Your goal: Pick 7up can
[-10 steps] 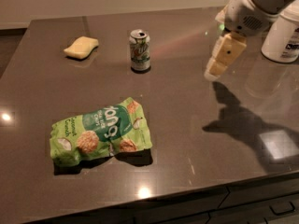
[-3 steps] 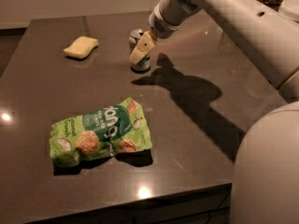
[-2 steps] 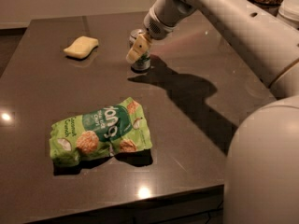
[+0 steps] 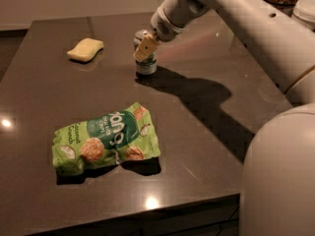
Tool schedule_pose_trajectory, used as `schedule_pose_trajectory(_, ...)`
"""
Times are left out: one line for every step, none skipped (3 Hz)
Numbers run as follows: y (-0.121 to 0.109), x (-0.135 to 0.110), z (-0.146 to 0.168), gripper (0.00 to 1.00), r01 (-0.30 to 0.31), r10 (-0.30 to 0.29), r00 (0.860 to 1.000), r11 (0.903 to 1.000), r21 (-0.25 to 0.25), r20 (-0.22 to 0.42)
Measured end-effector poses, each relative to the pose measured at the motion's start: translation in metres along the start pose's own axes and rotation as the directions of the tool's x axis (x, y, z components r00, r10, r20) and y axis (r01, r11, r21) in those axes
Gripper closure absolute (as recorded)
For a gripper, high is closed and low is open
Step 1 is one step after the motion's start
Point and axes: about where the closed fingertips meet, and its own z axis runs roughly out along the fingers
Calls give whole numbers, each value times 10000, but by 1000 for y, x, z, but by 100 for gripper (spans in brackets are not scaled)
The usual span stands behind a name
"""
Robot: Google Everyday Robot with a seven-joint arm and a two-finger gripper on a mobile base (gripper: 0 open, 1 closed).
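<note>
The 7up can [image 4: 146, 65] stands upright on the dark table [image 4: 206, 107], back centre. It is white and green with a silver top. My gripper [image 4: 145, 49] comes in from the upper right on a long white arm and sits right in front of and over the can's upper half, hiding part of it. A tan fingertip [image 4: 145, 48] shows against the can.
A large green snack bag [image 4: 106, 144] lies flat at the front left. A yellow sponge [image 4: 85, 49] lies at the back left. A white container [image 4: 305, 11] stands at the back right edge. My arm's bulk fills the right side.
My gripper has swept from the far right across to the can and now sits against its top. The can has shifted slightly left; the bag and sponge have not moved.
</note>
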Motion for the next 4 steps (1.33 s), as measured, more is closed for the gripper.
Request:
schedule_pose_trajectory(7,-6,-12,88,172,-167,9995,9997,-177,274)
schedule_pose_trajectory(22,-26,-51,100,894,-877,9936,9958,-215,718)
schedule_pose_trajectory(40,-44,-84,100,1750,-1705,9801,9839,-368,1021)
schedule_pose_trajectory(40,-44,-83,100,1769,-1723,9799,9835,-386,1008)
